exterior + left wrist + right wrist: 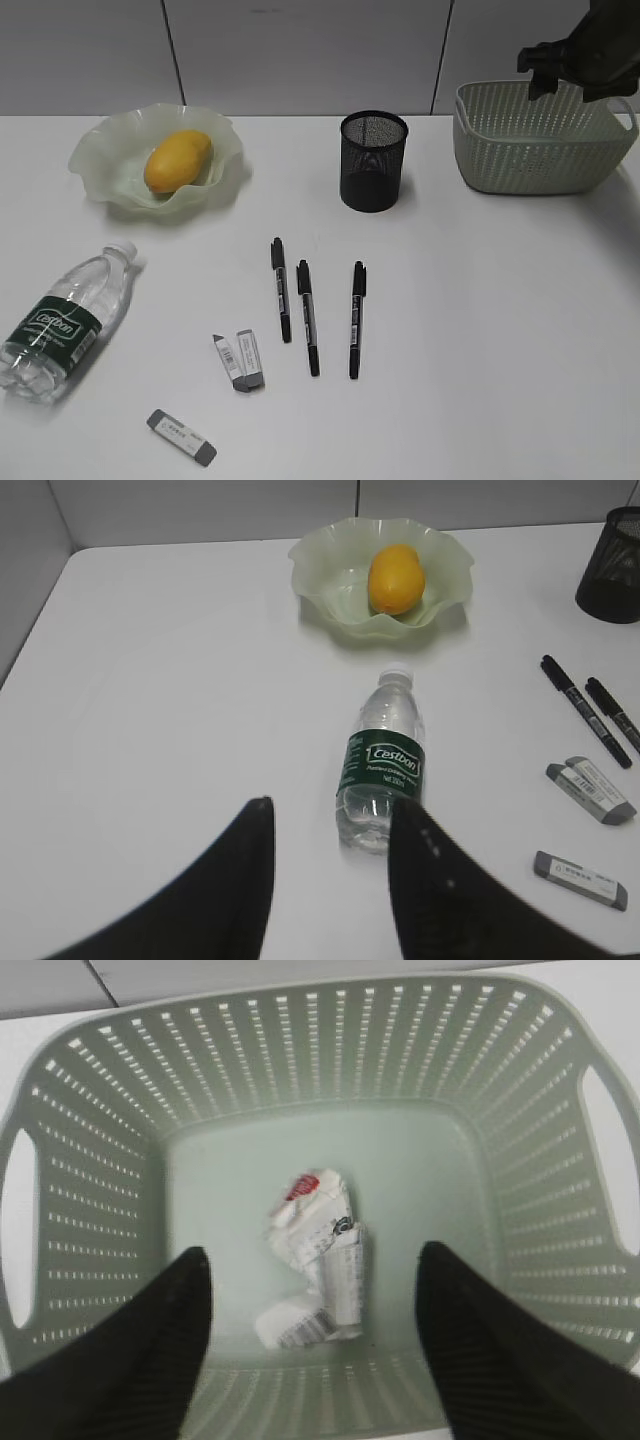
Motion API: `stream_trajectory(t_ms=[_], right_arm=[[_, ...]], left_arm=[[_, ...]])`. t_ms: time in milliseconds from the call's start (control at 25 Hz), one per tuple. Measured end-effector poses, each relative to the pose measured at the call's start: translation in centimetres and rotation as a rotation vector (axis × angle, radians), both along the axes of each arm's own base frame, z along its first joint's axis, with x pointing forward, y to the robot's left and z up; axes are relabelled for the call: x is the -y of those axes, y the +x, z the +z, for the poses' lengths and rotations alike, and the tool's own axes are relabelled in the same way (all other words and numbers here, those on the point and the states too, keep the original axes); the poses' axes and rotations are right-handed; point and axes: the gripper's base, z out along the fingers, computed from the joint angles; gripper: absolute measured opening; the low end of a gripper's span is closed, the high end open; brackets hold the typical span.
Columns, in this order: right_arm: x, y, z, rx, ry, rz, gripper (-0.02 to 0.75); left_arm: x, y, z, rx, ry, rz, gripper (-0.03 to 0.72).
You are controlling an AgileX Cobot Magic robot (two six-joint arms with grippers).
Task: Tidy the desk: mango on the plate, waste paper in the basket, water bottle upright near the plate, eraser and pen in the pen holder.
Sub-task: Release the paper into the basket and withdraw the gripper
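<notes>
The mango (178, 160) lies in the pale green plate (100, 150); both also show in the left wrist view, mango (396, 578) and plate (330, 575). The water bottle (65, 318) lies on its side at the left, cap toward the plate. My left gripper (330, 815) is open and empty high above the desk, in front of the bottle's base (381, 770). My right gripper (312, 1260) is open above the basket (100, 1140), with the waste paper (318, 1255) lying on its floor. In the exterior view it hangs over the basket (540, 150). Three pens (306, 315) and several erasers (240, 360) lie on the desk. The pen holder (373, 160) stands upright.
One eraser (182, 437) lies apart near the front edge. The basket stands at the back right by the wall. Bare white desk (500, 330) stretches across the right front.
</notes>
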Motion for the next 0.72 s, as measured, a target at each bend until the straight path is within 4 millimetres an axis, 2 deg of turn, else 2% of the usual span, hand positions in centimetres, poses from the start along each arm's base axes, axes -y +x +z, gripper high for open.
stream_trajectory(t_ms=[40,120,160,240,320,360,520,600,720], right_arm=[[0.0,0.0,0.2,0.001,-0.003,0.002,0.584],[0.1,-0.6,1.3,-0.024,-0.023,0.011,0.607],[0.1,-1.3,1.8,-0.042,-0.036,0.019,0.587],[0.3,-3.8,3.8,-0.067,-0.061,0.047,0.517],[0.1,-7.9,5.5,-0.096,-0.057,0.078,0.447],[-0.2,-10.4,7.0,-0.094,-0.038,0.098,0.428],[-1.3,-21.2,9.8,-0.170,0.027,0.187,0.402],[-1.6,-26.4,9.5,-0.216,0.052,0.246,0.400],[-1.3,-33.8,9.3,-0.156,0.104,0.319,0.397]], left_arm=[[0.0,0.0,0.0,0.000,0.000,0.000,0.288],[0.0,0.0,0.0,0.000,0.000,0.000,0.288],[0.0,0.0,0.0,0.000,0.000,0.000,0.288],[0.0,0.0,0.0,0.000,0.000,0.000,0.287],[0.0,0.0,0.0,0.000,0.000,0.000,0.286],[0.0,0.0,0.0,0.000,0.000,0.000,0.286],[0.1,0.6,0.0,-0.035,0.006,0.000,0.286],[0.2,1.1,0.0,-0.062,0.011,0.000,0.286],[0.3,1.6,0.0,-0.095,0.016,0.000,0.286]])
